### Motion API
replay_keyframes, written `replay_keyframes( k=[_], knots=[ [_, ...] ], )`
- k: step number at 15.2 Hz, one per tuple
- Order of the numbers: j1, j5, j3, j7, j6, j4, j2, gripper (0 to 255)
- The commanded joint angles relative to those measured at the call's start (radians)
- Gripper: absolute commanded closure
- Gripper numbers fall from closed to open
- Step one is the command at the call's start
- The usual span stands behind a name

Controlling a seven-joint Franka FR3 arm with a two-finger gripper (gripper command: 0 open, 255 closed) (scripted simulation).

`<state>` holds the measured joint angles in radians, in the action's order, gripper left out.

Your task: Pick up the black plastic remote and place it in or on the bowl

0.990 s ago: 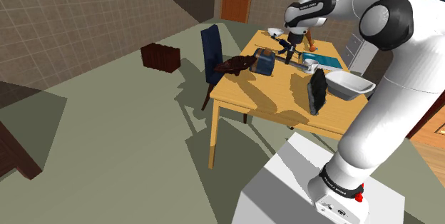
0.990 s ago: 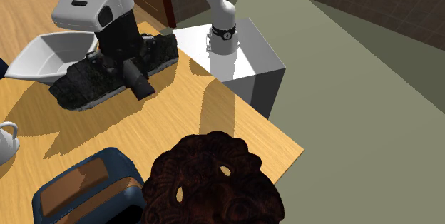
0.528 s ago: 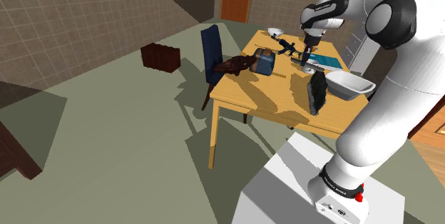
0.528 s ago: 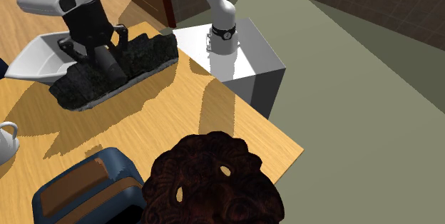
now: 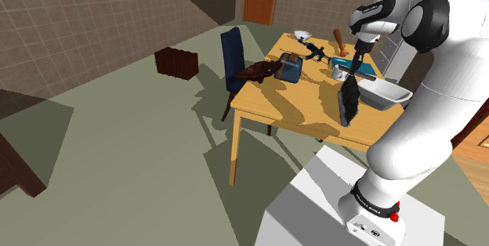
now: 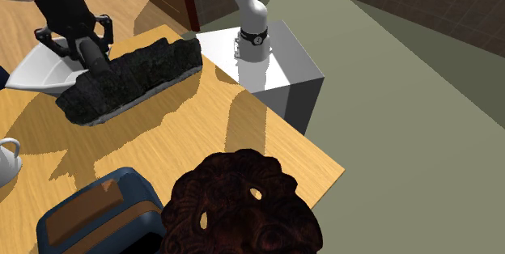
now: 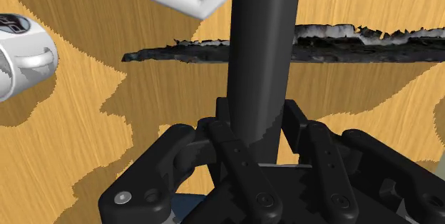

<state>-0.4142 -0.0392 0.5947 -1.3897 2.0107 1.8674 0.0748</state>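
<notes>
Remote [image 7: 262, 51] sat clamped between my fingers [image 7: 227, 148], a long black bar held clear of the counter [image 6: 243, 123] and roughly level. One end hung just at the rim of the white bowl [image 6: 40, 60], above the rough black slab [image 6: 133, 74] that stood just beside that bowl. Farther along the counter were a blue toaster [image 6: 89, 220], a white cup [image 7: 21, 58] and a dark brown carved piece [image 6: 243, 204].

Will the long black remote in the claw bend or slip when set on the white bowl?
Probably stiff: the remote juts straight from the claw without sagging. Held near its middle, it may pivot. Smooth and long, it might slide off the bowl with its sloped walls.
</notes>
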Motion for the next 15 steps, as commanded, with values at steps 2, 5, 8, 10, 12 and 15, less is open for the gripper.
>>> replay_keyframes(
  k=[2, 5, 8, 10, 12, 15],
  knots=[
    [-0.046, -0.033, 0.031, -0.089, -0.002, -0.031, 0.037, 255],
    [-0.097, -0.072, 0.058, -0.176, -0.013, -0.075, 0.082, 255],
    [-0.155, -0.117, 0.079, -0.263, -0.030, -0.131, 0.137, 255],
    [-0.199, -0.150, 0.088, -0.320, -0.045, -0.176, 0.179, 255],
    [-0.247, -0.185, 0.094, -0.375, -0.063, -0.226, 0.225, 255],
    [-0.298, -0.221, 0.095, -0.429, -0.072, -0.271, 0.274, 255]
  ],
)
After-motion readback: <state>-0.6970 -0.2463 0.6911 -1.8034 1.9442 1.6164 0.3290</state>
